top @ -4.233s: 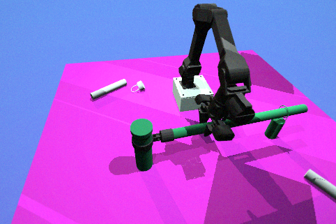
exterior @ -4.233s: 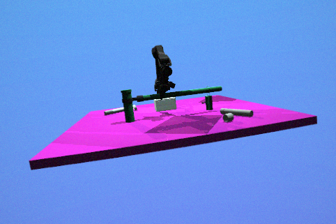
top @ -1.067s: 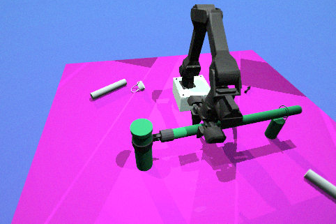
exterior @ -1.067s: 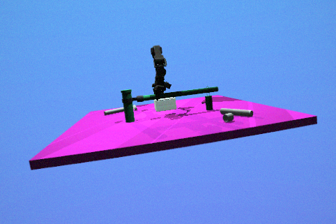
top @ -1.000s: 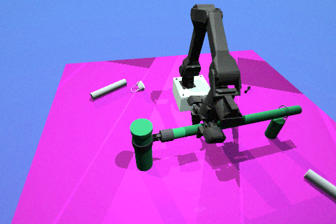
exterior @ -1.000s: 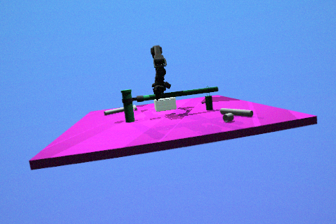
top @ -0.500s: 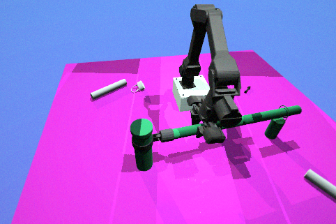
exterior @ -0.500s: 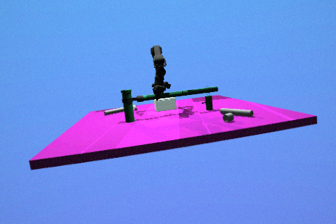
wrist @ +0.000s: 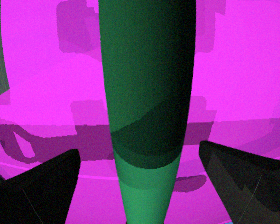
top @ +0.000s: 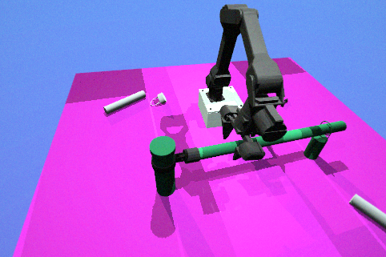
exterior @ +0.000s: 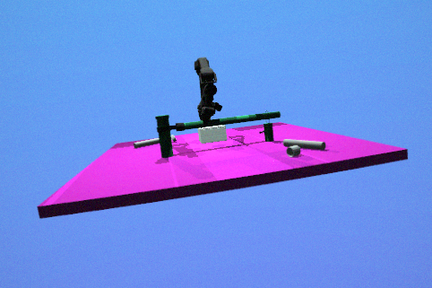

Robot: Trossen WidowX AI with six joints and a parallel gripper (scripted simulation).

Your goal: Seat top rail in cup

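On the magenta table [top: 120, 191] [exterior: 224, 161], a pale pipe [top: 125, 102] [exterior: 146, 143] lies far left, just beside a small cup with a wire loop [top: 161, 98]. Near right, another pale pipe [top: 370, 210] [exterior: 305, 144] lies beside a short pipe sleeve [exterior: 293, 151].

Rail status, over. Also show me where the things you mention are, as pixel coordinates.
Gripper [top: 239, 137] [wrist: 140, 153] open, fingers either side of green rail [top: 216, 150] [exterior: 237, 119] [wrist: 147, 75]. Rail end at dark cup [top: 191, 155] [exterior: 180, 126] on big post [top: 165, 179] [exterior: 165, 143]; full seating can't be confirmed. No obstruction seen near cup.

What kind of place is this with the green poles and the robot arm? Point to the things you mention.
Probably a practice table for fence building. A green rail [top: 218, 150] [exterior: 242, 118] [wrist: 148, 75] runs from a big green post [top: 165, 181] [exterior: 165, 144] to a short one [top: 315, 148] [exterior: 268, 133], and loose grey pipes [top: 125, 102] [exterior: 309, 144] lie around.
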